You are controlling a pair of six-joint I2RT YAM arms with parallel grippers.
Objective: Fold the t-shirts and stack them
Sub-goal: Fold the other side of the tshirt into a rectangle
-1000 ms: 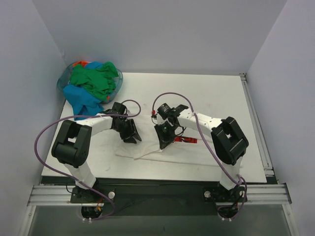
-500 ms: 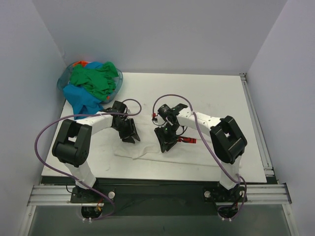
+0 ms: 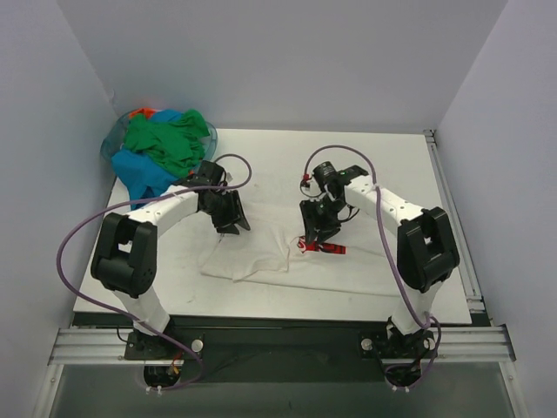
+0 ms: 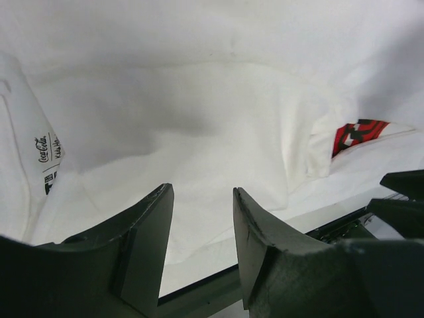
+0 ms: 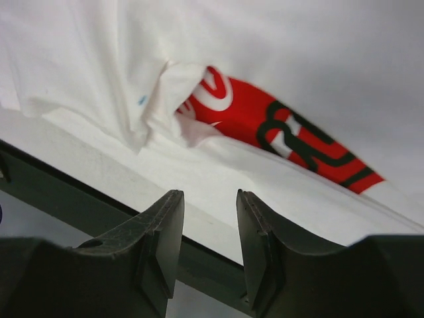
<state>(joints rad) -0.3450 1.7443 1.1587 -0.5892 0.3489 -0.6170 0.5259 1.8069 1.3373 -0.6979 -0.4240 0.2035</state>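
White shirt (image 3: 257, 261) lies along the table's (image 3: 392, 165) 6 o'clock edge; coloured shirts (image 3: 161, 148) are heaped at 10. Left gripper (image 3: 233, 228) and right gripper (image 3: 313, 239) hover over the white shirt, jaws part-open, gripping nothing.

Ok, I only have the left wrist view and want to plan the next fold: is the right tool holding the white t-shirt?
Observer: No. The right tool is open and empty, hovering by the red logo on the white t-shirt.
Operator: Where are the other shirts?
Observer: The green, blue and orange t-shirts lie in a heap at the far left corner of the table, apart from the white one.
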